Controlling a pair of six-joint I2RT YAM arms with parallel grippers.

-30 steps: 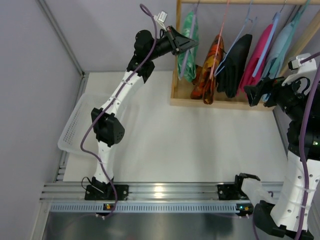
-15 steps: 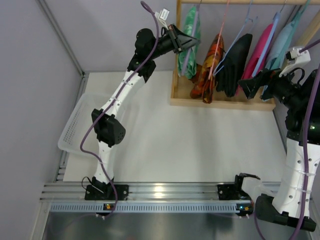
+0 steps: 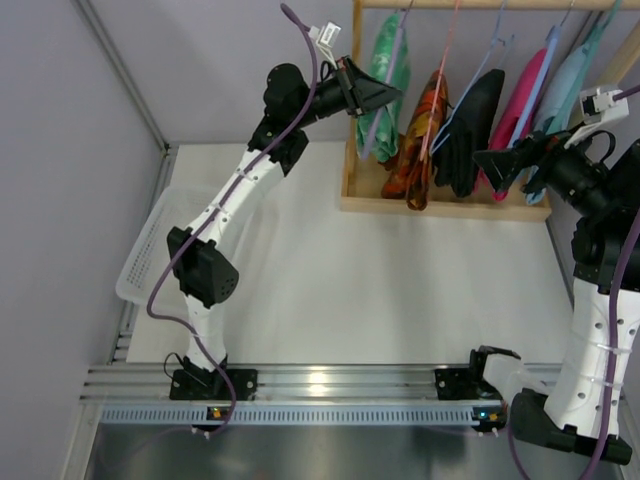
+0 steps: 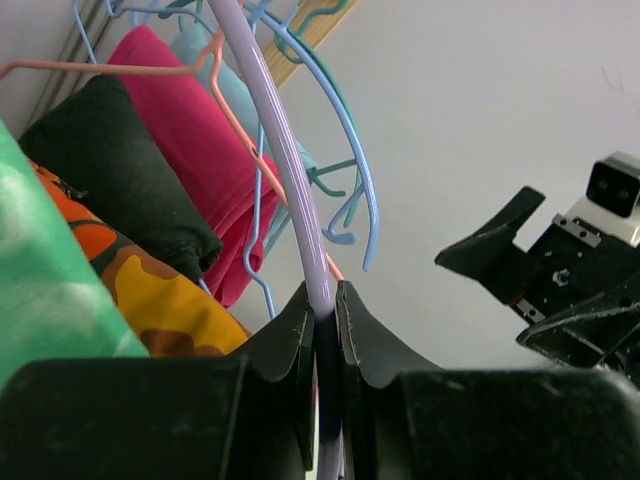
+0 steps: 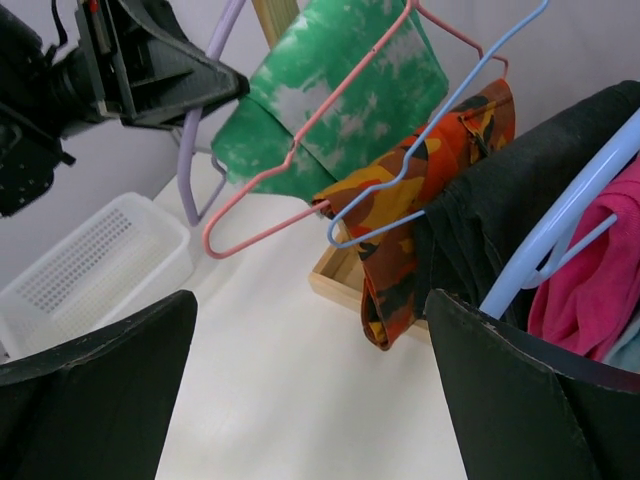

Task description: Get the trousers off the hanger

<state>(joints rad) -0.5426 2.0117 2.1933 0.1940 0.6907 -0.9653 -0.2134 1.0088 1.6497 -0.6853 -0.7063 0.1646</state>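
Green tie-dye trousers (image 3: 376,128) hang on a lilac hanger (image 3: 389,72) at the left end of the wooden rack (image 3: 440,206). My left gripper (image 3: 392,95) is shut on the lilac hanger's wire (image 4: 318,290), with the green trousers (image 4: 50,290) beside it. My right gripper (image 3: 490,163) is open and empty in front of the pink trousers. In the right wrist view its jaws (image 5: 310,300) stand wide apart, facing the green trousers (image 5: 340,90), the lilac hanger (image 5: 193,150) and the left gripper (image 5: 170,80).
Orange camouflage trousers (image 3: 422,130), pink trousers (image 3: 520,100) and pale teal trousers (image 3: 565,85) hang on other hangers on the same rail. A white mesh basket (image 3: 150,255) lies at the table's left edge, and also shows in the right wrist view (image 5: 90,260).
My right gripper has risen and swung left toward the rack. My left gripper has shifted slightly right, still holding the lilac hanger.
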